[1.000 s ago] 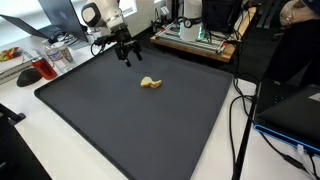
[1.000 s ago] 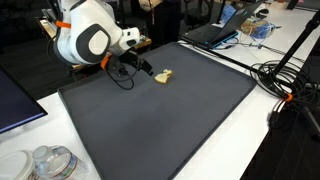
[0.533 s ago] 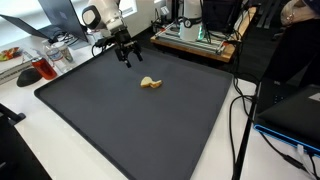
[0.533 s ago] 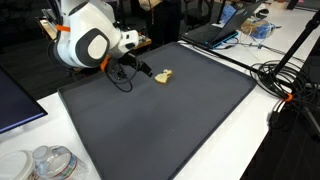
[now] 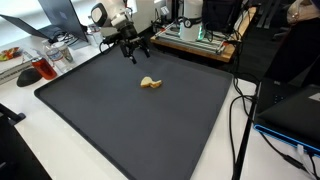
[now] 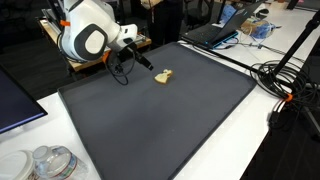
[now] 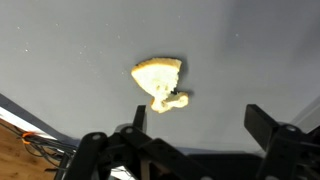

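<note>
Since a second ago the arm has shifted slightly rightward in an exterior view, and the black two-fingered gripper (image 5: pixel 133 55) hangs over the dark grey rectangular mat (image 5: pixel 120 130), its fingers (image 7: pixel 266 128) spread wide and holding nothing. At about five o'clock from it, near but apart, the small pale yellow lumpy piece (image 5: pixel 150 83) lies on the mat. Farther right, black cables (image 5: pixel 238 110) trail past the mat's edge.

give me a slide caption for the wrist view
Open gripper hovers clear of a small pale yellow object lying on the dark grey mat.
</note>
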`<act>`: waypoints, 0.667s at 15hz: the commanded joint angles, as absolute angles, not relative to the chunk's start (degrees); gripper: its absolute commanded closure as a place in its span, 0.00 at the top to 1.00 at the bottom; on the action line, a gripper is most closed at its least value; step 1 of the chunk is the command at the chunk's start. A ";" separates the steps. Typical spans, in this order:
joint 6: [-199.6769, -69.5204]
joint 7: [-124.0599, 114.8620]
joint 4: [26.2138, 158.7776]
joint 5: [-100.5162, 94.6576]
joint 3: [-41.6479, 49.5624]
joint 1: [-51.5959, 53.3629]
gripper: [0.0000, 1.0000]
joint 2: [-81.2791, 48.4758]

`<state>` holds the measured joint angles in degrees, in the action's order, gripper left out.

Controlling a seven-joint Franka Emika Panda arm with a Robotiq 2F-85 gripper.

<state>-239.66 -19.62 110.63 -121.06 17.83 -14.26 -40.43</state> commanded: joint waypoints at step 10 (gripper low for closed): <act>-210.07 -40.58 143.95 -117.64 19.74 -4.71 1.00 -10.08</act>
